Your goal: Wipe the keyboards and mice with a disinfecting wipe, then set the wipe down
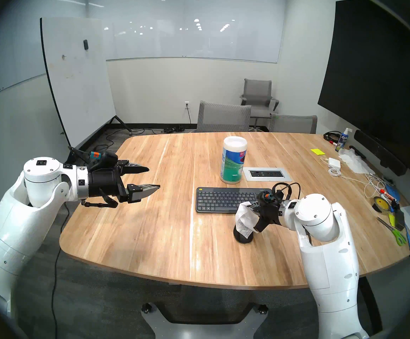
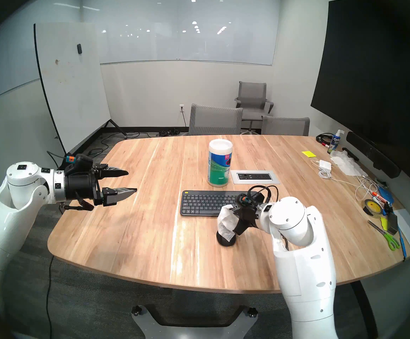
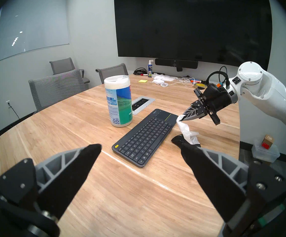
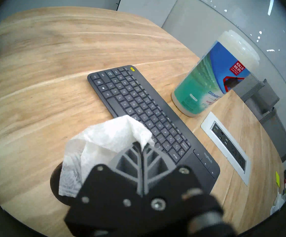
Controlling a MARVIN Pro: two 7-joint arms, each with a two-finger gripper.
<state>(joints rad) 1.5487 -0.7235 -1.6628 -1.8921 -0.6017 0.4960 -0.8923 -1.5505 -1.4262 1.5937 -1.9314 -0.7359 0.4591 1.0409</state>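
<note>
One wipe (image 1: 244, 217) pinched tight in my right gripper (image 1: 251, 207), dangling over the Logitech mouse (image 1: 243, 238). In the head view the keyboard (image 1: 226, 199) sits at about 11 o'clock from it, long axis running 9 to 3. My left gripper (image 1: 147, 182) hangs wide open and empty, way farther off, so the right one probably takes this.
</note>
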